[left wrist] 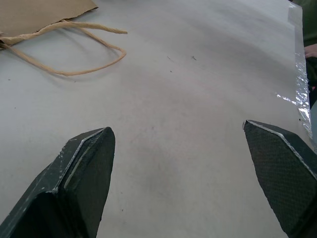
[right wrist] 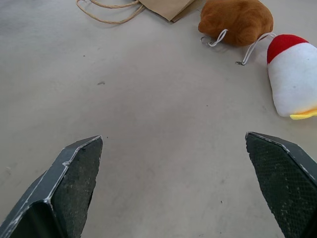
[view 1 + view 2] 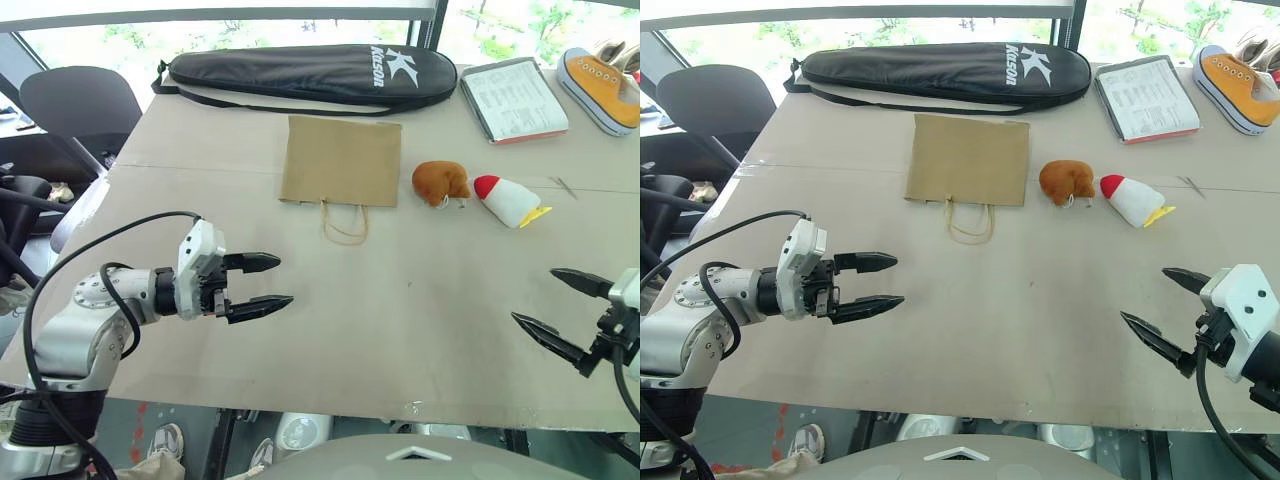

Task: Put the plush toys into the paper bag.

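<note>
The left claw (image 3: 268,284) hung in the lower left of the head view, its two black fingers spread wide and holding nothing, pointing toward the middle of the tabletop (image 3: 420,330). The right claw (image 3: 549,308) sat at the lower right edge of the same view, fingers equally wide and empty, angled up and inward toward the toys. Both were above bare tabletop, well apart from each other and from everything on it.

Past the left claw, upper centre of the frame, the paper bag (image 3: 341,160) lay flat, its mouth toward the robot and its twisted cord handles (image 3: 345,222) trailing onto the surface below it. In the left wrist view a corner of the bag and the looped handles showed beyond the fingertips (image 1: 89,163).

Just right of the bag lay the brown plush toy (image 3: 440,182), and right beside it the white plush toy (image 3: 510,201) with its red top toward the brown one and its yellow beak pointing lower right. The right wrist view showed a thin white cord running from each toy.

Along the top of the frame a long black racket case (image 3: 310,72) stretched behind the bag; to its right were a clipboard of printed paper (image 3: 513,98) and, in the upper right corner, an orange sneaker (image 3: 600,88)
</note>
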